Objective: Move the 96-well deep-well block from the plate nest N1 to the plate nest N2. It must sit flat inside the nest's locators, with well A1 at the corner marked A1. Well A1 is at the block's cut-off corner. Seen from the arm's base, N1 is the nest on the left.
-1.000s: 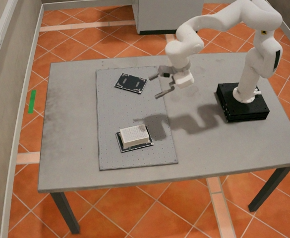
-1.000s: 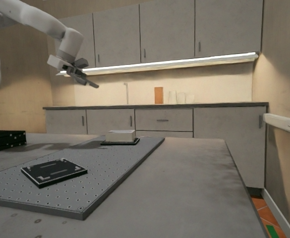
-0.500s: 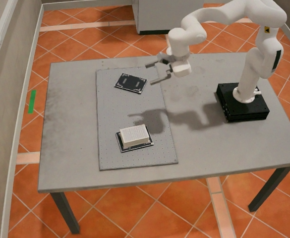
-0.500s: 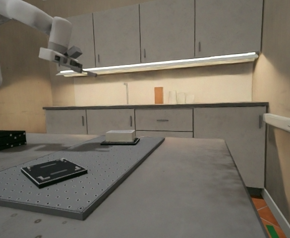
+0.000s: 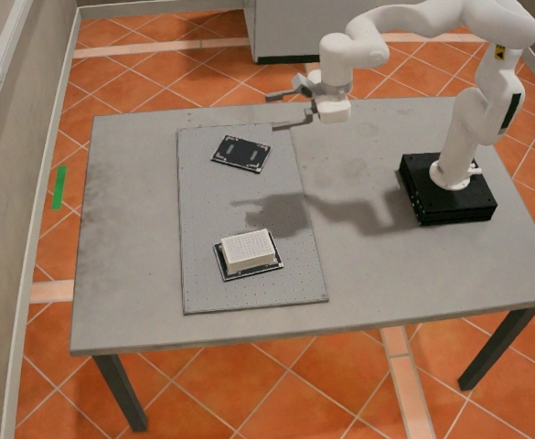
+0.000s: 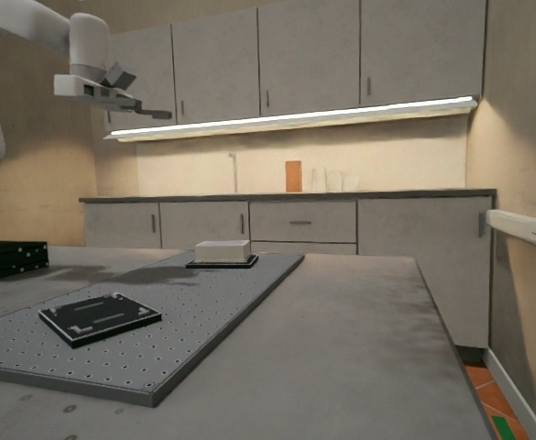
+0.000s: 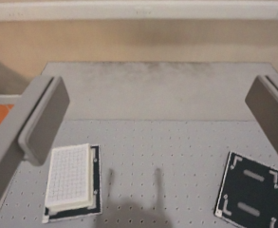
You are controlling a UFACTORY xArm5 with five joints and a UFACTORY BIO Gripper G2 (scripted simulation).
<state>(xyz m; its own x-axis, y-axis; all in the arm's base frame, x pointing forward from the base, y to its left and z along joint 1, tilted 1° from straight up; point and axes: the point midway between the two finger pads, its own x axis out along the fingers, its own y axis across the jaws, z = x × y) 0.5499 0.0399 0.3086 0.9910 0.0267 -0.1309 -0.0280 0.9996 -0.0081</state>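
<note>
White, the deep-well block [image 5: 248, 248] [image 6: 223, 251] [image 7: 68, 176] sits on nest N1 [image 5: 253, 273] [image 6: 191, 265] [image 7: 97, 180], toward seven o'clock in the wrist view, with nest N2 [image 5: 241, 153] [image 6: 99, 318] [image 7: 252, 190] toward four. Nothing is between the gripper's [image 5: 272, 112] [image 6: 161, 115] [image 7: 157, 119] well-parted fingers, which reach out high over the table [image 5: 130, 283] [image 6: 353, 331] [image 7: 157, 90]. Best to tip them downward, square them to the block's sides and descend evenly, lest one finger strike its rim or a locator
</note>
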